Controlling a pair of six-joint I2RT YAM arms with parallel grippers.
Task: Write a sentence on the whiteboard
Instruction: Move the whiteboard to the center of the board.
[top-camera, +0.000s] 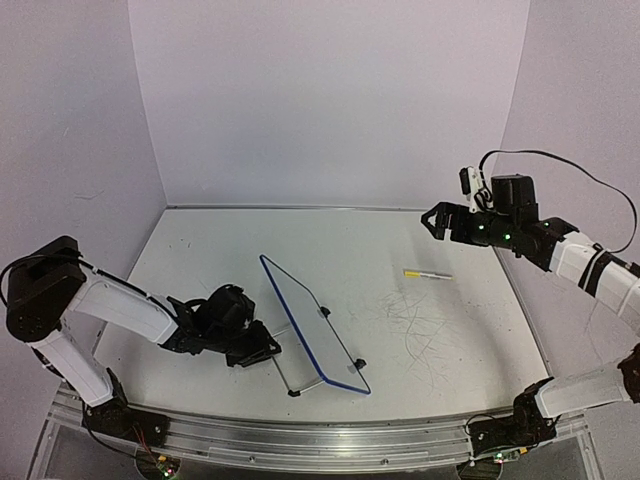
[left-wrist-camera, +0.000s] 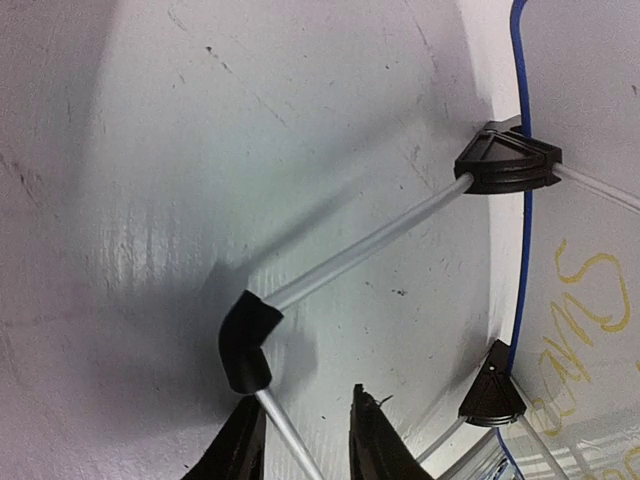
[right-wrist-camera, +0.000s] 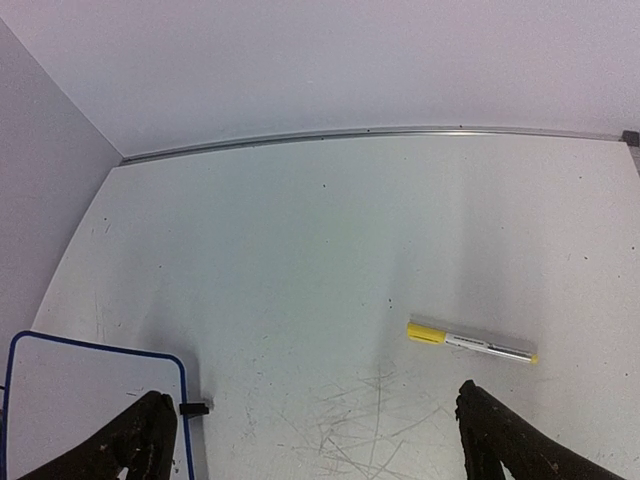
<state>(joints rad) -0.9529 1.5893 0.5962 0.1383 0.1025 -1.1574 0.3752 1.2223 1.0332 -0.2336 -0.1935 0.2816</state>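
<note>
Closest to me, the left arm (top-camera: 110, 305) lies low and stretched across the table (top-camera: 200, 260) toward the whiteboard (top-camera: 312, 325), wrist tilted steeply down to the tabletop. The left gripper (left-wrist-camera: 305, 420) sits at the board's left side, down by its wire stand (left-wrist-camera: 370, 245). Its jaws are drawn in narrow, one on each side of the thin wire just past the black foot (left-wrist-camera: 245, 345). A gap shows between the wire and one finger, so I would not call it a pinch yet.

The whiteboard stands tilted on that stand in the middle of the table. Seen from the wrist, the sentence (left-wrist-camera: 590, 290) shows in yellow letters on the board face beyond the blue frame. The words are too partial to read.

Beyond the board to its right, well apart, the marker (top-camera: 427, 273) lies flat on the table with nothing touching it.

Farther still on that side, the right arm (top-camera: 570, 255) is raised with its elbow bent. The right gripper (right-wrist-camera: 312, 420) is spread wide and empty, looking down over the marker and the board's far corner.

To my eye the writing is done and the board is now being handled. The next move calls for a firm close on that thin wire, without tipping the board.
</note>
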